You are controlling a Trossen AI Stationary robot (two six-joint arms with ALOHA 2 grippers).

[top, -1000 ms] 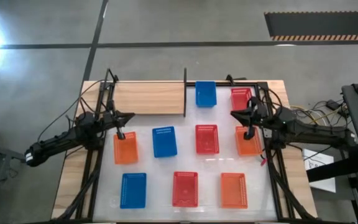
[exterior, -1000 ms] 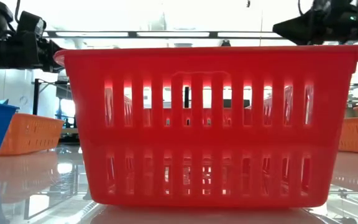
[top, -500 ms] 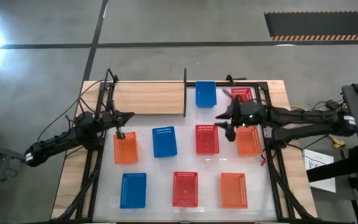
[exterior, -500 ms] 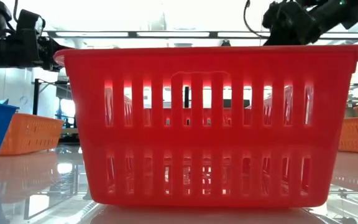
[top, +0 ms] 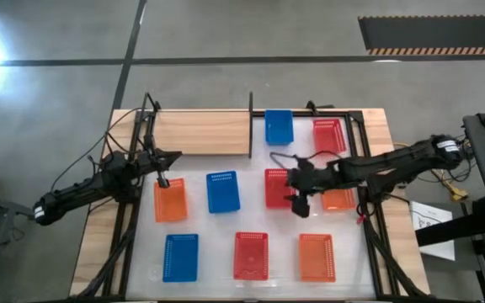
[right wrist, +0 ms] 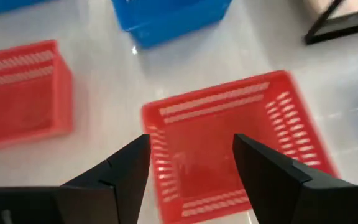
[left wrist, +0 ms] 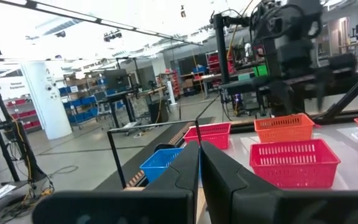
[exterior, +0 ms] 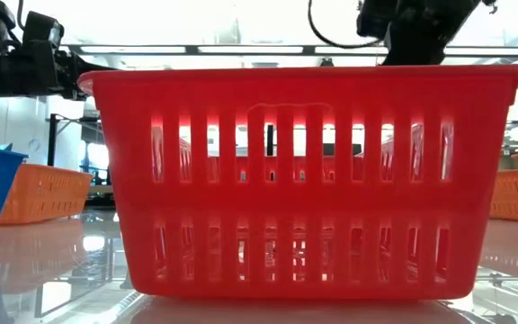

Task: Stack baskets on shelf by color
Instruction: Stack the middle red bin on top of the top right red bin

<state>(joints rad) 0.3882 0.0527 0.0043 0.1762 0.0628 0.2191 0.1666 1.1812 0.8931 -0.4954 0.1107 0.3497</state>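
My right gripper [right wrist: 191, 168] is open and points down over the middle red basket [right wrist: 229, 143], near its right side in the high view [top: 280, 187]; its fingers stand above the basket. My left gripper [left wrist: 199, 163] is shut with nothing in it, level above the far end of an orange basket [top: 170, 200]. Several more red, blue and orange baskets rest bottom-down on the white tabletop. The light-wood shelf [top: 202, 132] lies bare at the far left, with its dark post [top: 251, 126] at its right end.
A blue basket [top: 223, 191] stands left of the red one and an orange basket [top: 338, 195] right of it. Blue [top: 279, 126] and red [top: 327, 133] baskets stand at the far edge. Blue [top: 180, 257], red [top: 251, 255] and orange [top: 316, 257] baskets line the near edge.
My right gripper has left the orange basket at the right and swung toward the table's left edge and slightly nearer, ending over the middle red basket. It has opened on the way. No basket has moved.
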